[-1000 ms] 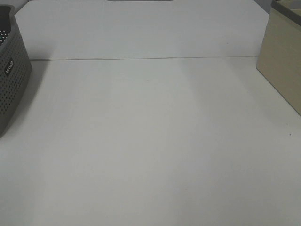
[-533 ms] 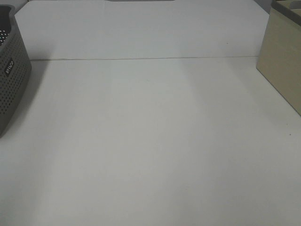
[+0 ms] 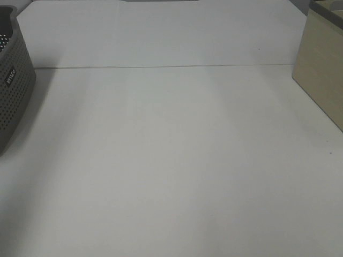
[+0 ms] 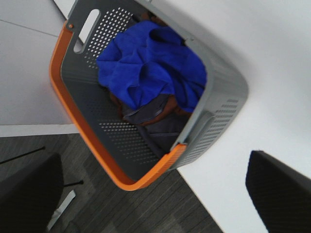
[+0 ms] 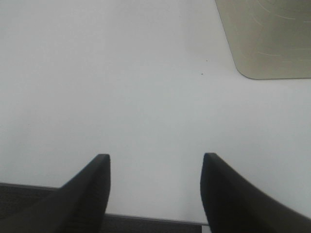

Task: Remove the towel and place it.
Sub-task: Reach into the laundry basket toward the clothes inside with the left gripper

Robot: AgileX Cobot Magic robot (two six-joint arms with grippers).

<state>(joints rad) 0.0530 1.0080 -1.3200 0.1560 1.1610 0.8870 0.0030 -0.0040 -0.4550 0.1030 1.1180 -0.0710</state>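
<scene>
Blue towel (image 4: pixel 150 63) crumpled in basket (image 4: pixel 73 111), topmost over dark and orange clothes (image 4: pixel 155 109), so reachable from above. Empty left pincer (image 4: pixel 153 156) spread wide above basket: likely lined up for grab. Empty right pincer (image 5: pixel 156 158) spread over bare desk (image 5: pixel 121 73) near box (image 5: pixel 267 34): likely waiting. 1 label (image 3: pixel 10 75) on basket side, white letters too small to read.

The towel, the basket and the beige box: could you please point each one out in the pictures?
towel (image 4: pixel 146 68), left wrist view, middle of the crumpled blue cloth.
basket (image 4: pixel 119 143), left wrist view, its perforated grey inner wall.
beige box (image 3: pixel 320 75), exterior high view, its side facing the table.
</scene>
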